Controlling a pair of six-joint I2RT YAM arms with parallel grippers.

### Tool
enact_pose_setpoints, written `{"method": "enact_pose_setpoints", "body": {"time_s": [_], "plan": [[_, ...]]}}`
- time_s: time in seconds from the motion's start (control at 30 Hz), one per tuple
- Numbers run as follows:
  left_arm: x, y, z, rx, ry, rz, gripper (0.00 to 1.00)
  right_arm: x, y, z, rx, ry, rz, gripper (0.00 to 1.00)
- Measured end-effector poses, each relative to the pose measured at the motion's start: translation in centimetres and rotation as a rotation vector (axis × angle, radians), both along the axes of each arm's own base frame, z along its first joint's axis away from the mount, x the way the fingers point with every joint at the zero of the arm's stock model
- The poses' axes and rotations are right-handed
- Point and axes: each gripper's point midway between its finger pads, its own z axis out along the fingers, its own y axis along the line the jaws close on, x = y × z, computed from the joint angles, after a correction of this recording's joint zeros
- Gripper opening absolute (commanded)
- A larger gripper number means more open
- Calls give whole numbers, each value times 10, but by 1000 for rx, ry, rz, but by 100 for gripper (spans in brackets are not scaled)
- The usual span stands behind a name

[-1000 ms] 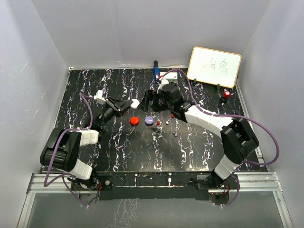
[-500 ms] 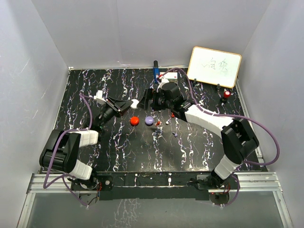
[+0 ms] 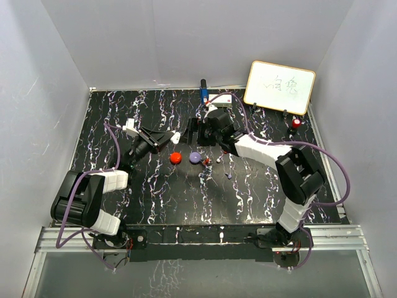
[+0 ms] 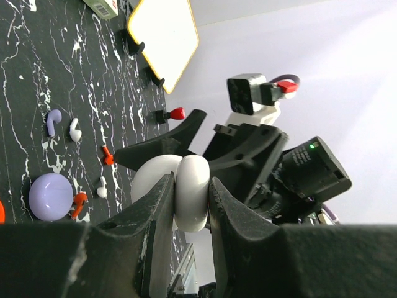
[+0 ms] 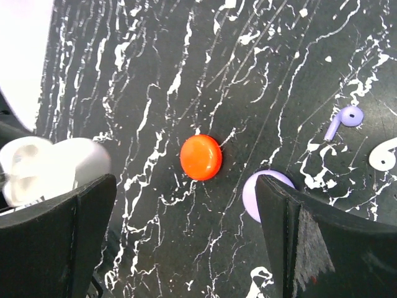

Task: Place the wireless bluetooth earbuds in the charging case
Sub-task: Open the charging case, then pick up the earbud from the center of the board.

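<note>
black white-veined table (image 3: 155,192), orange puck (image 5: 201,158), purple earbud (image 5: 345,118)

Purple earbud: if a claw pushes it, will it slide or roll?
Probably light: the purple earbud is tiny beside the red puck. Its round head and thin stem suggest it would pivot, not roll far. Its smooth-looking shell may slip.
</note>
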Motion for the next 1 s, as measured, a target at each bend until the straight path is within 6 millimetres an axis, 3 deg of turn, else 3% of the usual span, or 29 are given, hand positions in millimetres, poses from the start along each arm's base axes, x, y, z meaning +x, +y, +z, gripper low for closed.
{"method": "enact_pose_setpoints", "body": {"time_s": [0.13,0.37,0.73,1.0], "plan": [[-1,-1,2,-7,0,-5,0,1,-1,-14,-21,23,-9,94],[-1,-1,3,-10,2,-5,0,6,-8,-18,-45,19,-41,94],[5,8,-3,-2,45,51,0,11,-59,-2,-223,-75,-135,93],[1,29,10,-10,44,170,0,18,-92,-27,-473,-47,-166,79]]}}
